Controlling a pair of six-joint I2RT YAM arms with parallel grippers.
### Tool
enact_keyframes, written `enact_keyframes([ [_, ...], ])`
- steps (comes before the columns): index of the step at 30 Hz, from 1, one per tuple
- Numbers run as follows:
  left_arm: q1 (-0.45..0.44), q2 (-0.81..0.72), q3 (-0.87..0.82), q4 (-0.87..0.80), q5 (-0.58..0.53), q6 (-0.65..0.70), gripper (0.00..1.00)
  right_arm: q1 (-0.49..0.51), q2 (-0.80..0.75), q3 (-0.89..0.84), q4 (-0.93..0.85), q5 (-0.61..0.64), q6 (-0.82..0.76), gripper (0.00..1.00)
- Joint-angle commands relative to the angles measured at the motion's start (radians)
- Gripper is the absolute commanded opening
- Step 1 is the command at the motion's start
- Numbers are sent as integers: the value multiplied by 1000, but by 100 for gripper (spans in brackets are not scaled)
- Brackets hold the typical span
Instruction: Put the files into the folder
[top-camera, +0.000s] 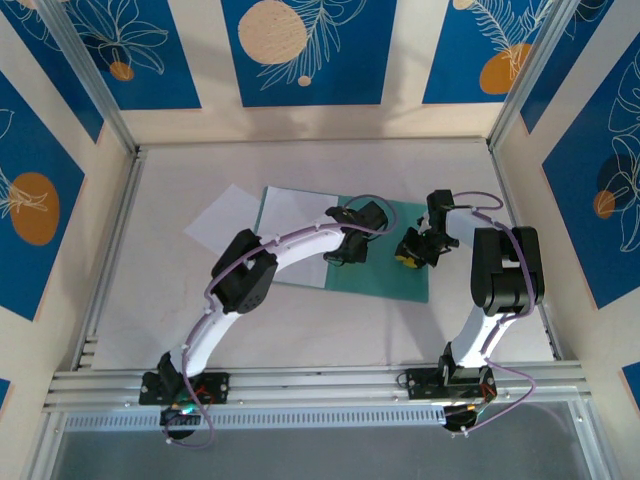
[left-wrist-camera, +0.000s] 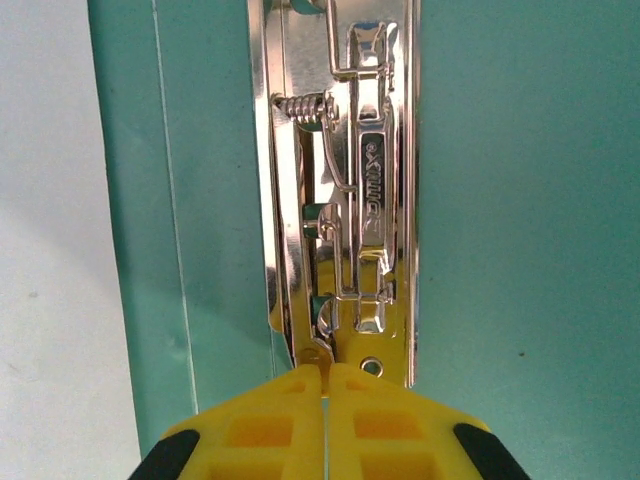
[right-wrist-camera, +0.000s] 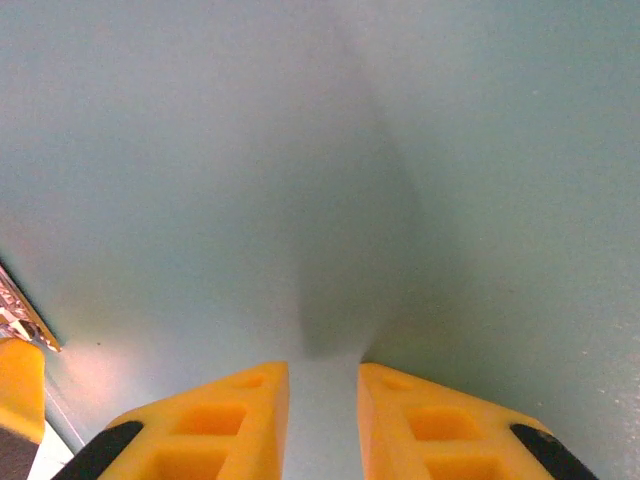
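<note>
We find the folder (top-camera: 385, 278) open, the files (top-camera: 222, 222) lying left of it, unfiled. The left hand (left-wrist-camera: 326, 372) is pinched shut at the folder's clip (left-wrist-camera: 360, 200); the right hand (right-wrist-camera: 323, 375) is narrowly parted and empty.

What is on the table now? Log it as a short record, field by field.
folder: teal folder, open flat, mid-table
clip: silver spring clip inside the folder
paper: white sheet at the folder's left edge
left pincer: shut, tips at the clip's near end
right pincer: slightly open over bare folder card, holding nothing
</note>
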Motion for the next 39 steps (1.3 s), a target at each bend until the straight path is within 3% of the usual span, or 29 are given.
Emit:
enact_keyframes([
  [1,-15,45,-52,77,162,-9,7,5,33,9,-7,-15,-9,27],
  [10,-13,16,-62,126,192,-14,7,7,32,10,-7,-14,-11,26],
  [29,28,-85,-46,74,128,8,7,7,32,9,-7,-13,-14,24],
  [31,34,-86,-30,60,124,14,9,6,32,9,-8,-12,-13,24],
  [34,46,-86,1,36,109,29,21,7,34,9,-8,-9,-15,24],
  [39,85,-82,66,-9,88,61,23,7,34,11,-10,-8,-17,24],
])
